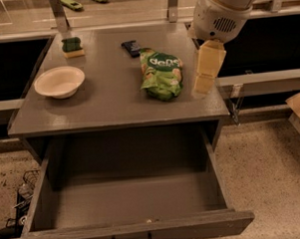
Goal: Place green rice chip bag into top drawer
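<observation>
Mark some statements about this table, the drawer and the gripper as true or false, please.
1. The top drawer stands pulled open. True.
2. The green rice chip bag lies inside the drawer. False: it lies on the table.
3. The gripper hangs beside the bag, on the side away from the white bowl. True.
4. The gripper has lifted the bag. False: the bag rests on the table, with the gripper beside it.
5. The sponge sits in the bowl. False: it sits at a back corner of the table, and the bowl is empty.
</observation>
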`<state>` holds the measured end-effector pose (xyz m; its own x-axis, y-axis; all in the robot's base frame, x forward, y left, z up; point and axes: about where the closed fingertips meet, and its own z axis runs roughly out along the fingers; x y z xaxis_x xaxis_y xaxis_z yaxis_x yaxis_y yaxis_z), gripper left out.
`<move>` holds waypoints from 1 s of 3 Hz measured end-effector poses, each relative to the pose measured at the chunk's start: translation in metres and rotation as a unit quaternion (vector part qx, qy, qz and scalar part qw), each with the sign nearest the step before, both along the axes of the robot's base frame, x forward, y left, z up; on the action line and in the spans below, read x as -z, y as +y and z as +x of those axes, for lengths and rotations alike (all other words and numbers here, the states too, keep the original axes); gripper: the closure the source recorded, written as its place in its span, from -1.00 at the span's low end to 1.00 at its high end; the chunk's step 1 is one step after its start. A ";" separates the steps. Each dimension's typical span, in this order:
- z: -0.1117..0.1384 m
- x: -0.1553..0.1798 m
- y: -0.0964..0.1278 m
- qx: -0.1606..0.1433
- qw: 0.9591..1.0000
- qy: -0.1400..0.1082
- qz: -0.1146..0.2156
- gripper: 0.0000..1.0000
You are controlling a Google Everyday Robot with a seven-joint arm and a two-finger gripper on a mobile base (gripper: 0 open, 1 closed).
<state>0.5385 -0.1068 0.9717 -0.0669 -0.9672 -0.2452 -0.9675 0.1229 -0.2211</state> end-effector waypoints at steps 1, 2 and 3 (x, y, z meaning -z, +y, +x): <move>0.007 0.003 0.002 0.002 1.000 0.001 0.008 -1.00; 0.041 0.014 0.025 -0.009 1.000 -0.002 0.026 -1.00; 0.101 0.038 0.064 -0.019 0.999 0.003 0.025 -1.00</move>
<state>0.6393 -0.0431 0.9333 -0.0313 -0.9556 -0.2930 -0.9731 0.0960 -0.2092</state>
